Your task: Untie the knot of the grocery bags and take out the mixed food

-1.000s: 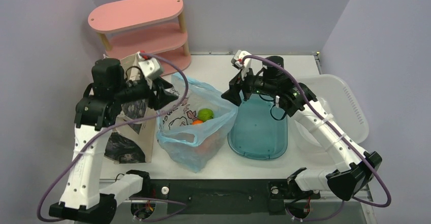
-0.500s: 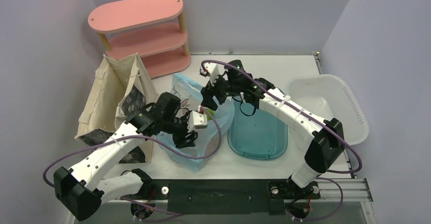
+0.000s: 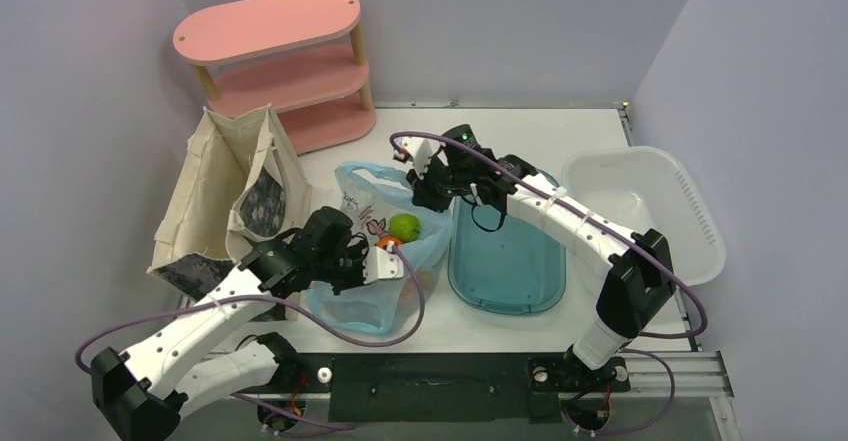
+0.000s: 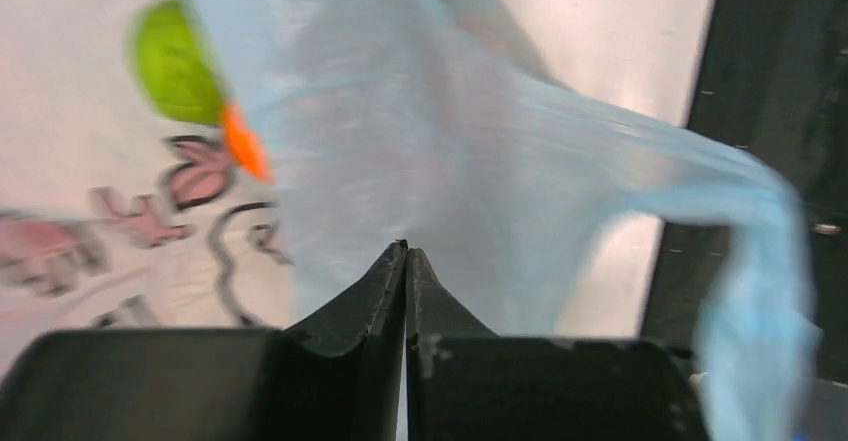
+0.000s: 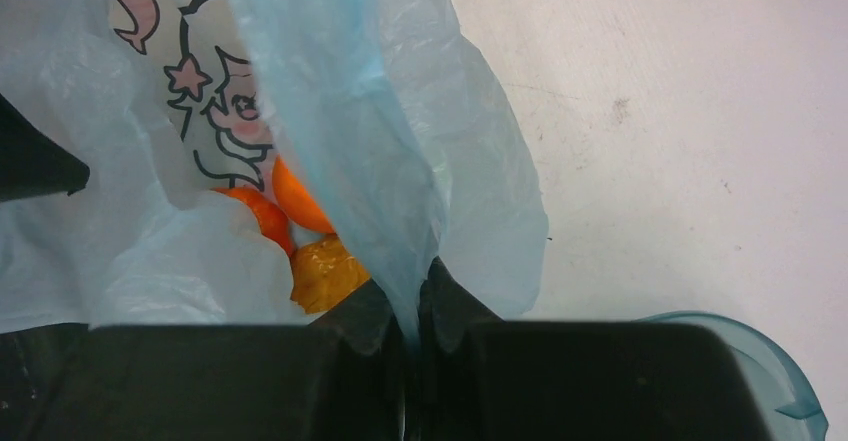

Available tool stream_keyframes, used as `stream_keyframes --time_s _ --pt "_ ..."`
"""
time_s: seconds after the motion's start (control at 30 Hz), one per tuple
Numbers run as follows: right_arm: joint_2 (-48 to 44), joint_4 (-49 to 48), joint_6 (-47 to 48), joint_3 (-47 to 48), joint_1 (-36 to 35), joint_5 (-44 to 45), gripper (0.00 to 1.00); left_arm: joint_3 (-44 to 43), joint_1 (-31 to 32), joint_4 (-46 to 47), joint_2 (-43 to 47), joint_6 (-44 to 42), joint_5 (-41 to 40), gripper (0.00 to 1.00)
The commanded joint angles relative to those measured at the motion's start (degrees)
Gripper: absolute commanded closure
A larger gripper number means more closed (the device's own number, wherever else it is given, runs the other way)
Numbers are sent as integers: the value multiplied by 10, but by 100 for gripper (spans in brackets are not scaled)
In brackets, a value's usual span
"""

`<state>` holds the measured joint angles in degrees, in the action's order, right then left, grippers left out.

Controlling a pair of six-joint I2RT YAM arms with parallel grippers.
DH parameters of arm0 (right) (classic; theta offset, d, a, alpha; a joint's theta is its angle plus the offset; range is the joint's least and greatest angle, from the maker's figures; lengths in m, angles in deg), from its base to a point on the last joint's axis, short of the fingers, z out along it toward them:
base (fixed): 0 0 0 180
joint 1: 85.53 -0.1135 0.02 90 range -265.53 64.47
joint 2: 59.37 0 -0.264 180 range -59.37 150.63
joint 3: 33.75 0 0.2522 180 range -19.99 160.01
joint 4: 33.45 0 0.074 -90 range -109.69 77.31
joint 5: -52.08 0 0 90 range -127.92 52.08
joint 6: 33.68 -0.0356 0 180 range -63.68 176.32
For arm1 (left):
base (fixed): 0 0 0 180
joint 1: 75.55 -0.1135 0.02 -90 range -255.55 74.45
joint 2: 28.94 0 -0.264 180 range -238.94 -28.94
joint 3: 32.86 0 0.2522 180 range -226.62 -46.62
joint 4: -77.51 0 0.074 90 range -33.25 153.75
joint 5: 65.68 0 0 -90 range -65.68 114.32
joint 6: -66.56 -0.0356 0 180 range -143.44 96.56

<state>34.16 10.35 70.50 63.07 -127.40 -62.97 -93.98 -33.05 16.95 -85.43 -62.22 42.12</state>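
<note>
Grocery bag (image 3: pixel 372 286) stands open-mouthed on the table (image 3: pixel 560 131) in the top view, between the canvas tote (image 3: pixel 215 186) and the teal tub (image 3: pixel 505 261). No knot shows. The green fruit (image 3: pixel 404 226) and orange fruit (image 3: pixel 386 244) lie inside. The left gripper (image 3: pixel 392 263) sits at the near-left rim and the right gripper (image 3: pixel 424 197) at the far-right rim. The line between the two claws therefore runs diagonally across the mouth, with the fruit on it. The orange one looks closer to the left claw.

From the left wrist, the jaws are pressed together at their tips. Blue film lies behind that point, so they seem to hold nothing. The green fruit (image 4: pixel 175 61) lies ahead and to the left.

From the right wrist, a strip of blue film runs straight down into the seam of the closed jaws, which are clamped on it. The orange fruit (image 5: pixel 300 199) lies ahead-left, inside the bag.
</note>
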Motion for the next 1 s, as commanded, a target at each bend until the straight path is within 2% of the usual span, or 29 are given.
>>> stream_keyframes --time_s 0.0,0.13,0.23,0.27,0.3,0.37,0.57,0.73,0.97 --pt "-10 -5 -40 31 34 -51 100 -61 -44 64 52 -93 -37 100" --pt "-9 -51 -167 55 101 -120 100 -132 -150 57 47 -149 24 100" --pt "-12 -71 -227 48 126 -160 100 -184 -185 -3 27 -170 87 100" --pt "-15 -74 -231 38 125 -170 100 -192 -185 -22 12 -170 100 97" --pt "-16 -77 -234 31 123 -172 100 -205 -178 -42 4 -152 128 80" --pt "-22 -80 -231 14 114 -172 100 -208 -159 -48 -21 -104 152 63" --pt "-26 -83 -228 -12 106 -169 100 -203 -108 -25 -95 -24 169 56" --pt "-36 -82 -220 -23 106 -168 100 -175 -108 -59 -162 -41 176 53" --pt "-39 -74 -211 -37 107 -167 100 -104 -99 -58 -203 -54 154 51"
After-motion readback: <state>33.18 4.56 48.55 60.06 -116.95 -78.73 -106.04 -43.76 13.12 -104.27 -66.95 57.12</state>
